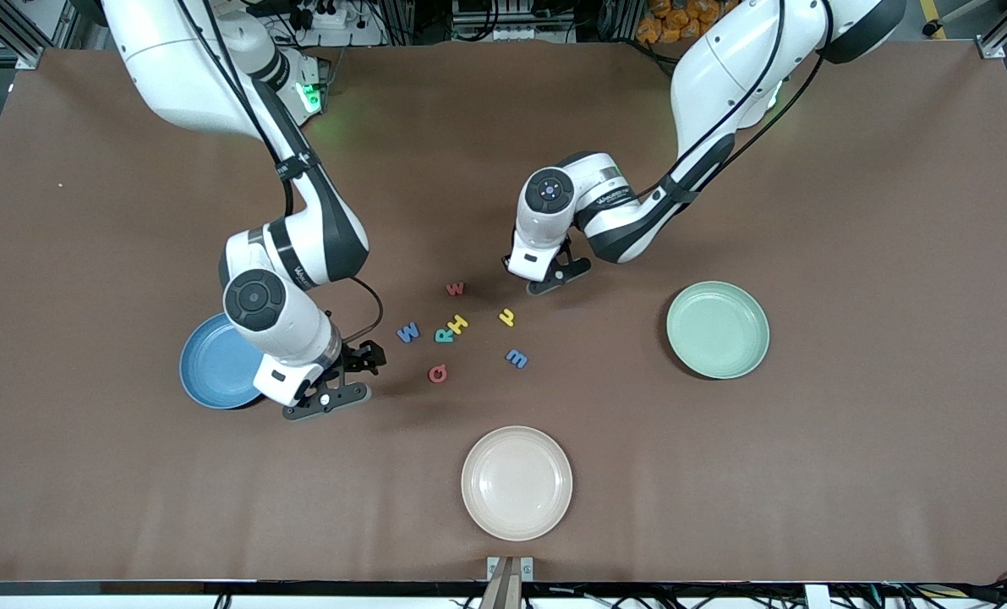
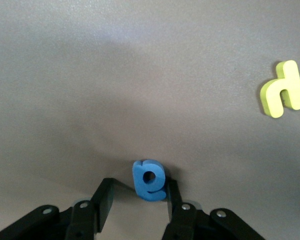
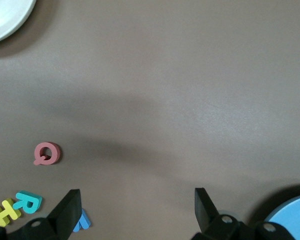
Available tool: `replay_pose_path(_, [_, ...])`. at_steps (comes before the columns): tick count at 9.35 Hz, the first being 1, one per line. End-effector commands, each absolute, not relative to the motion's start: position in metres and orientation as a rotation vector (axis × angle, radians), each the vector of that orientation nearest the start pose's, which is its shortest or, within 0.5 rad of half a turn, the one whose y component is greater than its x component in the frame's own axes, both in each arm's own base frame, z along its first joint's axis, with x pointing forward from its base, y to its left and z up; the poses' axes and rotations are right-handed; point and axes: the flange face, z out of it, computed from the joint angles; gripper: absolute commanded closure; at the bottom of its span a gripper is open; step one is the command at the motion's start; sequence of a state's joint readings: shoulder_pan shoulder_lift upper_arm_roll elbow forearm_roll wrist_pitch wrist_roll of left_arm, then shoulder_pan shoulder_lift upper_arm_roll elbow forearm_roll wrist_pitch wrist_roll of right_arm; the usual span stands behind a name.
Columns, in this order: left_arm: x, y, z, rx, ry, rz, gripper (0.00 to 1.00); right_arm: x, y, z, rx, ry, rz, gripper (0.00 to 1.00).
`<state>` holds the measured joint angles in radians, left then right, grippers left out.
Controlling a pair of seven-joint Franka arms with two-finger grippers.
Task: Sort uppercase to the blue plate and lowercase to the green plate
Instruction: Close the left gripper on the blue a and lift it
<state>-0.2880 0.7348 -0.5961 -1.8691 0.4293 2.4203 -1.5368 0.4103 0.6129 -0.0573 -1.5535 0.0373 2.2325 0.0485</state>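
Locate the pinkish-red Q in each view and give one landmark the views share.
Front view: the Q lies on the table, nearer the camera than the teal R.
Left wrist view: not in it.
Right wrist view: the Q lies flat on the table.
Shared landmark: the R touching the yellow H.

The letters W (image 1: 407, 331), R (image 1: 444, 335) and H (image 1: 458, 323) are sitting in a row mid-table, the Q (image 1: 438, 373) lying nearer the front camera, the w (image 1: 455, 288) farther, the m (image 1: 517, 359) toward the left arm's end.
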Motion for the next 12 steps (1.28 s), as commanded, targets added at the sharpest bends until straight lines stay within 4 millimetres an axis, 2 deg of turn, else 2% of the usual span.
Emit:
replay_pose_path(1, [0.413, -0.474, 0.172, -3.082, -0.704, 0.146, 0.59, 0.667, 0.256, 0.296, -3.104, -0.440, -0.134, 0.00])
replay_pose_path(3, [0.416, -0.475, 0.173, -3.087, -0.708, 0.143, 0.66, 0.668, 0.258, 0.291, -3.107, -0.424, -0.129, 0.00])
replay_pose_path(5, [0.416, -0.474, 0.172, -3.087, -0.706, 0.145, 0.73, 0.666, 0.276, 0.287, -3.105, -0.394, -0.160, 0.00])
replay_pose_path(7, [0.417, -0.473, 0.171, -3.087, -0.691, 0.127, 0.78, 0.664, 0.279, 0.286, -3.106, -0.382, -0.160, 0.00])
replay_pose_path(10, [0.423, -0.472, 0.174, -3.095, -0.687, 0.117, 0.81, 0.660, 0.290, 0.283, -3.109, -0.315, -0.162, 0.00])
replay_pose_path(12, [0.423, -0.473, 0.174, -3.097, -0.679, 0.116, 0.82, 0.657, 0.298, 0.286, -3.111, -0.194, -0.164, 0.00])
